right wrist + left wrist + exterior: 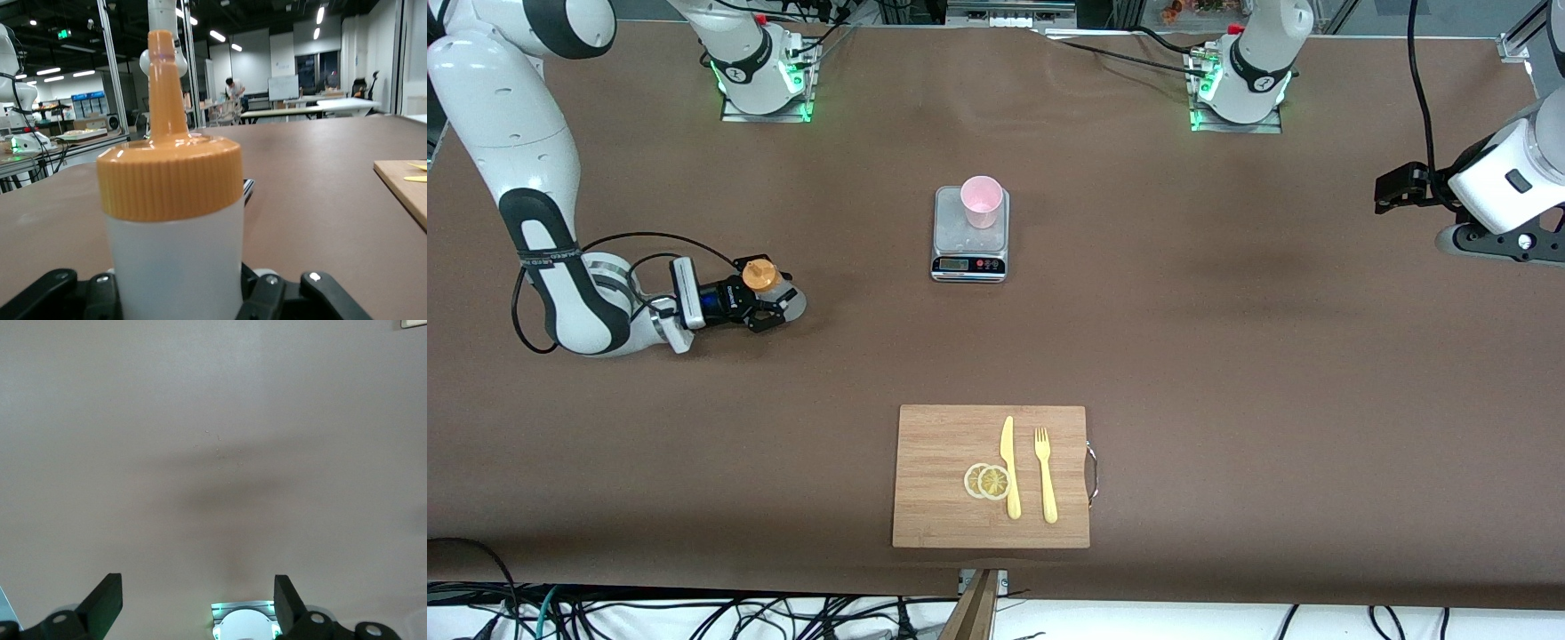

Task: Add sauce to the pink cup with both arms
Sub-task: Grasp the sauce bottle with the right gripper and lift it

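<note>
Two pincers | right pincer (769, 302), frame's left, clamped on upright sauce (762, 276), nozzle up | pink cup (982, 201) on scale (970, 233), upper centre, toward the left arm's end from the bottle | left pincer (1392, 191) spread wide, waiting at right edge, well apart.

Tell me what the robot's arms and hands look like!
Both arms are white and rounded, with dark grey bands at the joints. Their bases glow green at the table's edge. Black cables loop along them. The right hand is black, with a small white box just above it on the wrist. The left hand is black too, ending in two flat, wedge-shaped fingers.
</note>
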Available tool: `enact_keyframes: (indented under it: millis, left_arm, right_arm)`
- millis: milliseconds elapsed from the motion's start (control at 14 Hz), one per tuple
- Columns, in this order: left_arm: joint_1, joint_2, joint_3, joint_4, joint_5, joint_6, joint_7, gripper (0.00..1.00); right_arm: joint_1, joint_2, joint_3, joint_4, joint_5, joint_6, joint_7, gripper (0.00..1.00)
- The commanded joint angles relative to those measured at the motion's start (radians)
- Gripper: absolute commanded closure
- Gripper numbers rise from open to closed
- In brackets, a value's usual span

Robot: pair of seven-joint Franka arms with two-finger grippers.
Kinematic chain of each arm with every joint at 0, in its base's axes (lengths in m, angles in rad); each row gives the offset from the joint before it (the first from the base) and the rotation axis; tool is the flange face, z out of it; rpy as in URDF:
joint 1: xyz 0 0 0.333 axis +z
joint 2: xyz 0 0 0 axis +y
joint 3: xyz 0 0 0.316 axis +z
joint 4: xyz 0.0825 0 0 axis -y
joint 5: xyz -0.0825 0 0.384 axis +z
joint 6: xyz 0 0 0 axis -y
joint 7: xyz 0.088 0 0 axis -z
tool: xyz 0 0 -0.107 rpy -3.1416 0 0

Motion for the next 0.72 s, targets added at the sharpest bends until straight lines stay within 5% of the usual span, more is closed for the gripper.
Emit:
enact_keyframes:
  millis: [0,430,645]
  left_arm:
    - [0.010,0.027,-0.008,0.049,0.001,-0.019,0.020,0.00]
    - [0.010,0.028,-0.006,0.052,0.001,-0.019,0.020,0.00]
    - [0.011,0.028,-0.006,0.054,0.001,-0.019,0.020,0.00]
  right_arm:
    - [0.058,-0.146,0.005,-0.015,-0.074,0.040,0.191,1.00]
    - [0.271,-0.345,0.105,-0.014,-0.423,0.248,0.703,1.00]
    - [0.293,-0.368,0.245,0.015,-0.639,0.287,0.968,1.00]
